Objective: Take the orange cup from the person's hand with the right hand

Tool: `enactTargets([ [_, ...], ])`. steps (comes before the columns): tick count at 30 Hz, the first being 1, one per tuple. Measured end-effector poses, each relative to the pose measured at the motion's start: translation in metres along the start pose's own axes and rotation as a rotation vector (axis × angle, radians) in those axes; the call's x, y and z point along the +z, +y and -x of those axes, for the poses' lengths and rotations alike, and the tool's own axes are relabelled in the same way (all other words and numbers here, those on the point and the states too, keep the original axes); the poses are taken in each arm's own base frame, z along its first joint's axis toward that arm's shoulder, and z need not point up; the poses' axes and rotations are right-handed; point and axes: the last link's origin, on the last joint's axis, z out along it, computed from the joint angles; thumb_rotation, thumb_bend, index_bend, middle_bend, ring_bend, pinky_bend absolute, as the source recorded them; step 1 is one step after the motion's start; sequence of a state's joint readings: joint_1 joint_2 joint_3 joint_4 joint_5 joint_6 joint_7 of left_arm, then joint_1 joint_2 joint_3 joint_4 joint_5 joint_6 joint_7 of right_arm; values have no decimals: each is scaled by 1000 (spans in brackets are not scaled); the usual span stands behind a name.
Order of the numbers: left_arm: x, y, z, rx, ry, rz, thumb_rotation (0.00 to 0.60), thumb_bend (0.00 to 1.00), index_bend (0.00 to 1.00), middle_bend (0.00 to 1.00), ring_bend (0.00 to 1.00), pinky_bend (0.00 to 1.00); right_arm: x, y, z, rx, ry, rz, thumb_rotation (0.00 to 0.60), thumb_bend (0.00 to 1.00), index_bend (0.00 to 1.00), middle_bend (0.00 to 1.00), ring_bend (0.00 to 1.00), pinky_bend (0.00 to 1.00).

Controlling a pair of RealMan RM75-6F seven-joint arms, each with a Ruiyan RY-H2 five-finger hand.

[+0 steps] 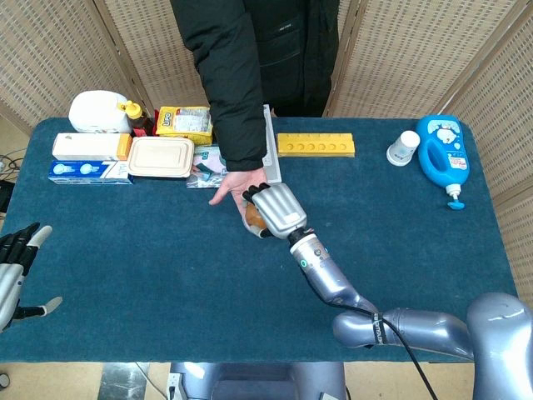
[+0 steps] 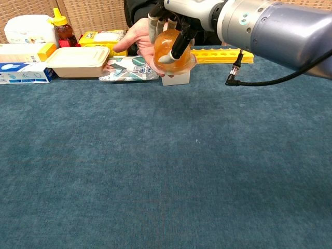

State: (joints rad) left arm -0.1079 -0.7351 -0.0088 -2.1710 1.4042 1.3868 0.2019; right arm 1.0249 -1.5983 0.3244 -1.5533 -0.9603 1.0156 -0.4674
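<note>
Head view: blue table (image 1: pixel 166 275) fills most of the frame, person in a black jacket (image 1: pixel 241 67) stands at the far edge with one arm reaching down over it. Right arm (image 1: pixel 391 321) stretches from the lower right across the table toward the person's hand (image 1: pixel 233 185), which lies palm up. Right hand (image 1: pixel 275 210) sits on top of the orange cup (image 1: pixel 253 219), its back facing up, so only a sliver of cup shows at its left side. Chest view shows the grasp better: right hand (image 2: pixel 174 21) has fingers (image 2: pixel 175 49) curled down around the back of the orange cup (image 2: pixel 171 54), fingertips pressed on its clear dome, thumb across the front. Cup is still resting in the person's hand (image 2: pixel 140 39), raised above the table surface, so both hands touch it. Left hand (image 1: pixel 17 267) is at the far left edge of the head view, fingers spread apart, holding nothing, well apart from the cup. Along the far edge: blue bottle (image 1: pixel 444 154), beige lidded box (image 1: pixel 160 157), yellow tray (image 1: pixel 315 145), white paper cup (image 1: pixel 403 147). More packages sit at far left, labels too small to read.
</note>
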Motion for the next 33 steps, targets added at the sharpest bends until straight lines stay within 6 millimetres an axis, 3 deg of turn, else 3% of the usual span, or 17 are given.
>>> enactTargets([
  [4, 0, 0, 0, 0, 2, 0, 600, 23, 0, 0, 0, 14, -10, 2, -7, 9, 35, -23, 600, 434, 541, 492, 474, 639],
  [9, -1, 1, 0, 0, 2, 4, 600, 23, 0, 0, 0, 14, -32, 12, -34, -1, 104, -44, 600, 442, 553, 503, 487, 642],
  [14, -2, 3, 1, 5, -2, 12, 600, 23, 0, 0, 0, 14, -62, 39, -63, -35, 179, -6, 600, 442, 554, 504, 492, 644],
  [16, -2, 3, 1, 7, -4, 15, 600, 23, 0, 0, 0, 14, -74, 53, -65, -42, 183, 25, 600, 442, 555, 504, 492, 644],
  [22, -3, 6, 4, 17, -9, 22, 600, 23, 0, 0, 0, 14, -85, 85, -47, -57, 127, 88, 600, 442, 555, 504, 483, 625],
  [29, -4, 5, 4, 14, -7, 14, 600, 23, 0, 0, 0, 14, -71, 111, 7, -79, 20, 137, 600, 437, 554, 494, 450, 587],
  [31, -3, 4, 4, 12, -7, 8, 600, 22, 0, 0, 0, 14, -66, 114, 21, -82, -5, 144, 600, 417, 527, 469, 424, 573],
  [33, -2, 3, 4, 9, -9, 4, 600, 23, 0, 0, 0, 14, -62, 116, 35, -90, -28, 148, 600, 369, 431, 398, 358, 537],
])
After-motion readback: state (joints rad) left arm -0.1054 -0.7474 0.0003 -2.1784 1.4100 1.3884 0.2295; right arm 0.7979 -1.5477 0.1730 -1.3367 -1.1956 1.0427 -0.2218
